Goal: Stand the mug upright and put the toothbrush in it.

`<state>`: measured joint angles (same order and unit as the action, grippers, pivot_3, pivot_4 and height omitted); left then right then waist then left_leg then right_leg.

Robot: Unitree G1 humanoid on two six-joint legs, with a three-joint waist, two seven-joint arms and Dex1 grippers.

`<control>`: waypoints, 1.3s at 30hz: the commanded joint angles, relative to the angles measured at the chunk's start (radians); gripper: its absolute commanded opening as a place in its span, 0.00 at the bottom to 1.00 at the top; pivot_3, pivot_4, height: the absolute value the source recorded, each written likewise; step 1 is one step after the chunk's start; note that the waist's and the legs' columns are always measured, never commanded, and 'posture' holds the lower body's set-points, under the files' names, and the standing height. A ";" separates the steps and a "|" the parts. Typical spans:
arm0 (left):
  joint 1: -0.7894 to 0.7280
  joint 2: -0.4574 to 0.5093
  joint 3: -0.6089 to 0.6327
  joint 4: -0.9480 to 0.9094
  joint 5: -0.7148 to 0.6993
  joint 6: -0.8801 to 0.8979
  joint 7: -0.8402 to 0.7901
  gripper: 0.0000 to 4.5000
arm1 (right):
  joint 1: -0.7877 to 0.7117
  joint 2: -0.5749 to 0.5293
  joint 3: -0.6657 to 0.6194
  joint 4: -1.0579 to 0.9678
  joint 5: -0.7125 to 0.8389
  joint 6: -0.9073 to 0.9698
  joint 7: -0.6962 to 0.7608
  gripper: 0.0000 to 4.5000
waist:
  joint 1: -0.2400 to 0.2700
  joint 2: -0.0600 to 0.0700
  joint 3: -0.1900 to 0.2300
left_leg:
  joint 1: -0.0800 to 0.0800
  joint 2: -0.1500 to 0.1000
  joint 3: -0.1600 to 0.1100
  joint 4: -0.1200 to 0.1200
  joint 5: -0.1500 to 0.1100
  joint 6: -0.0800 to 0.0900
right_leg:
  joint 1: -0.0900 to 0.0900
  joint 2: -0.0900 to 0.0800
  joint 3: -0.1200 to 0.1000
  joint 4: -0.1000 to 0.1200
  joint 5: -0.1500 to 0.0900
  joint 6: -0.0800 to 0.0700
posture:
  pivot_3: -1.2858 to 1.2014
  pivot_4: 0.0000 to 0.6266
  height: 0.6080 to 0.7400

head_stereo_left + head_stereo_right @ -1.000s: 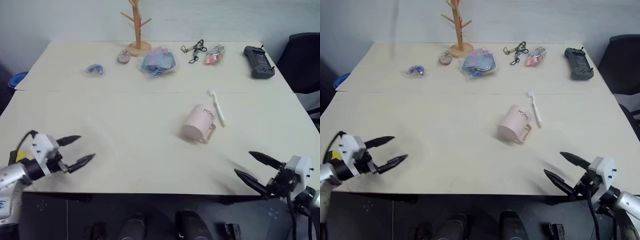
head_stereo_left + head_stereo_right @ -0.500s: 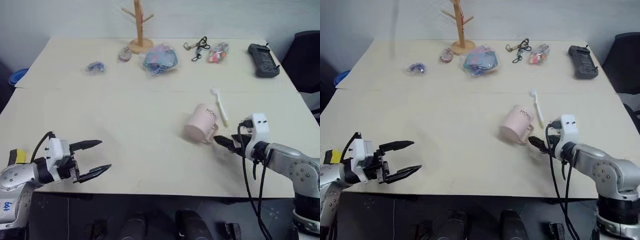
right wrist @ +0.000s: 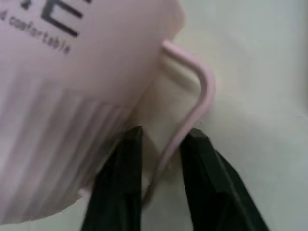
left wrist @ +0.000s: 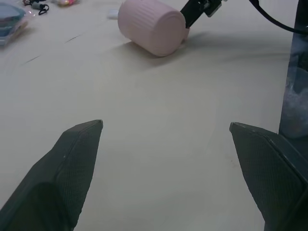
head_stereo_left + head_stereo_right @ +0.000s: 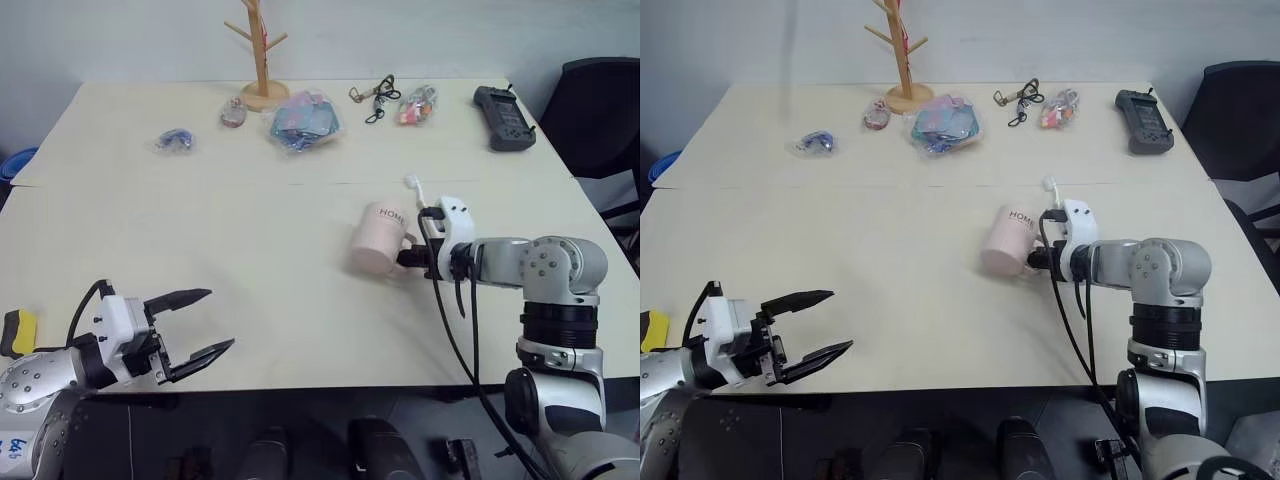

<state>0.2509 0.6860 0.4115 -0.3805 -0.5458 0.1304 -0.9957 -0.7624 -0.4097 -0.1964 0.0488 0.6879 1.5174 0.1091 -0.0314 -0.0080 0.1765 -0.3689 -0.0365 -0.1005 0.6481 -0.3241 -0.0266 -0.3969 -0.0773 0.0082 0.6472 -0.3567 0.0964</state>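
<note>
Closing around the mug's [image 5: 378,238] handle [image 3: 190,115] with right gripper [image 3: 159,192] jaws; mug on its side, toothbrush [image 5: 412,186] just behind. Best tipped gently upright without slipping. Left gripper [image 5: 200,322] jaws released, well clear.

1. Bare table top [image 5: 250,250] stretches from the left gripper [image 5: 200,325] to the mug [image 5: 377,238], with open passage between them.
2. The right gripper [image 3: 159,159], its arm, and the toothbrush [image 5: 413,186] block the mug's right side.
3. A wooden rack [image 5: 255,50], bags and a black handset [image 5: 497,117] crowd the far edge.
</note>
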 commanded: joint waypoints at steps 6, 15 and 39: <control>0.026 -0.015 0.084 -0.047 -0.067 0.025 0.054 1.00 | 0.103 0.011 0.255 -0.145 -0.216 -0.854 0.473 0.02 | 0.002 0.002 0.002 | -0.002 -0.001 0.000 0.000 0.000 0.000 | -0.003 0.000 0.000 0.000 0.000 0.000 | 0.52 0.24 1.00; 0.044 -0.006 0.150 -0.073 -0.182 0.161 0.107 1.00 | 0.100 0.364 0.313 0.476 -0.486 -1.781 0.451 0.02 | -0.012 0.001 0.001 | -0.001 -0.001 0.002 0.001 0.000 -0.001 | -0.004 0.000 0.000 0.007 0.000 0.000 | 0.52 0.24 1.00; 0.001 -0.008 0.128 0.090 -0.103 0.075 0.033 1.00 | 0.667 -0.235 -0.064 0.064 -0.197 -1.670 1.007 0.99 | 0.026 0.002 0.001 | 0.001 -0.002 0.000 0.002 0.000 0.000 | 0.003 -0.001 -0.002 -0.002 0.000 0.000 | 0.52 0.24 1.00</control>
<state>0.2591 0.6713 0.5284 -0.2941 -0.6576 0.2341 -0.9540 -0.1289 -0.6262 -0.1741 0.1460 0.4483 -0.1186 1.1146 -0.0058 -0.0059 0.1779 -0.3676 -0.0381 -0.1004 0.6500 -0.3245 -0.0264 -0.3937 -0.0785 0.0061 0.6456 -0.3566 0.0967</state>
